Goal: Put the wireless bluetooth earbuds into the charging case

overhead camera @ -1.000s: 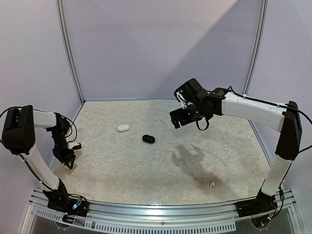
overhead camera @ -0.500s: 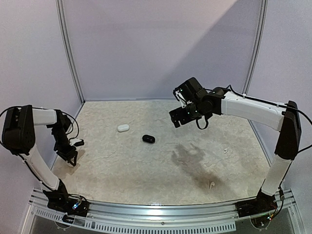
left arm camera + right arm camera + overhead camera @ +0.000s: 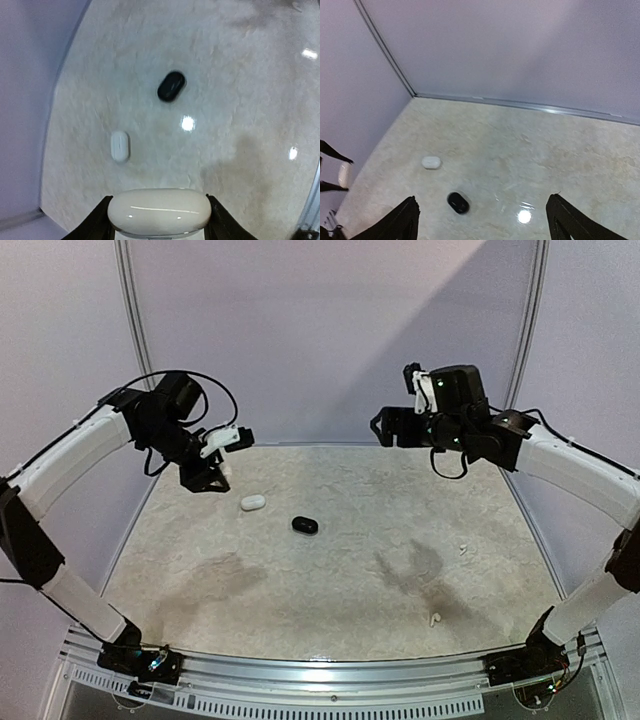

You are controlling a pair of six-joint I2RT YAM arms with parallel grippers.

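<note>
Left wrist view's smeared by motion. The white case (image 3: 159, 215) in the left end effector (image 3: 158, 201) runs off the bottom edge. Right end effector (image 3: 481, 200): only fingertips in frame. On the counter (image 3: 300, 590), tiny white buds (image 3: 434, 619) — too small to make out.

Mottled beige table (image 3: 330, 640), glossy enough to throw back light spots, with a black charging case (image 3: 305, 525) lying flat and closed a bit left of centre. A white charging case (image 3: 252, 502) lies near the black case, to its left and slightly farther back, not touching it. A white earbud (image 3: 463, 549) sits well to the right of the black case, a second white earbud (image 3: 435, 619) lies slightly left of it and much closer to the front edge, and dark shadow patches (image 3: 408, 570) fall on the surface to the black case's right-front and left-front.
</note>
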